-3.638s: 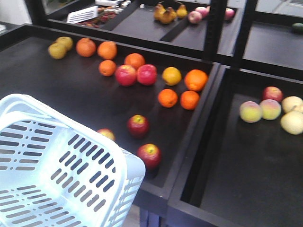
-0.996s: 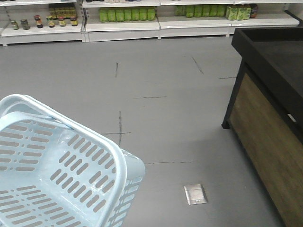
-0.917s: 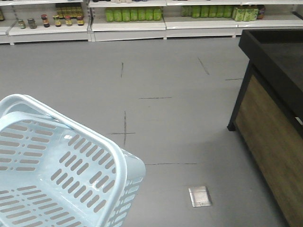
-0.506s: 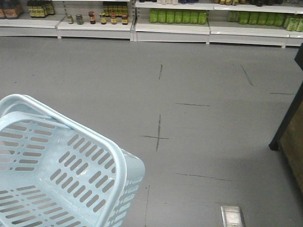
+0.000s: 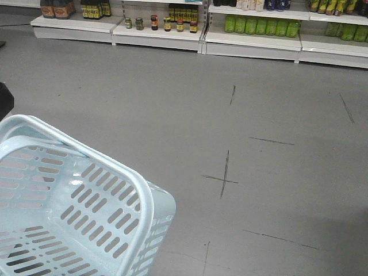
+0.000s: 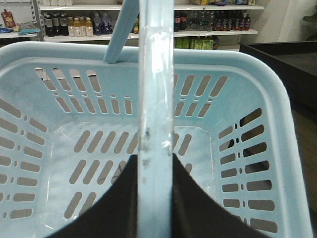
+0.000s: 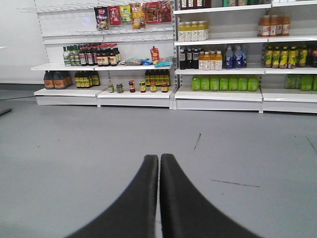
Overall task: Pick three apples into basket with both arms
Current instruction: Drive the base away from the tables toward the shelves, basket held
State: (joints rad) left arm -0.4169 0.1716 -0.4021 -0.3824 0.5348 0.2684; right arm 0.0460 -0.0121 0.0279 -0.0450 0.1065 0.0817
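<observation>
The left tool (image 6: 155, 166) is clamped on the swing handle (image 6: 156, 74) of the basket (image 6: 277, 104), one black finger on each side of the pale blue bar. The basket appears to hang beneath it, and its slotted bottom is bare, with no fruit inside. The right tool (image 7: 159, 158) is pressed fully closed, tip against tip, and holds nothing. It points out over the grey floor (image 7: 74, 148) toward store shelves (image 7: 218, 91) stocked with bottles and jars. None of the apples shows in any view; only the corner of a black surface (image 6: 282, 54) shows past the basket's far right rim. I judge that picking has not begun and the step in hand is carrying the basket. The next move calls for bringing the fruit within reach, then opening the right tool over a dark maroon apple.
</observation>
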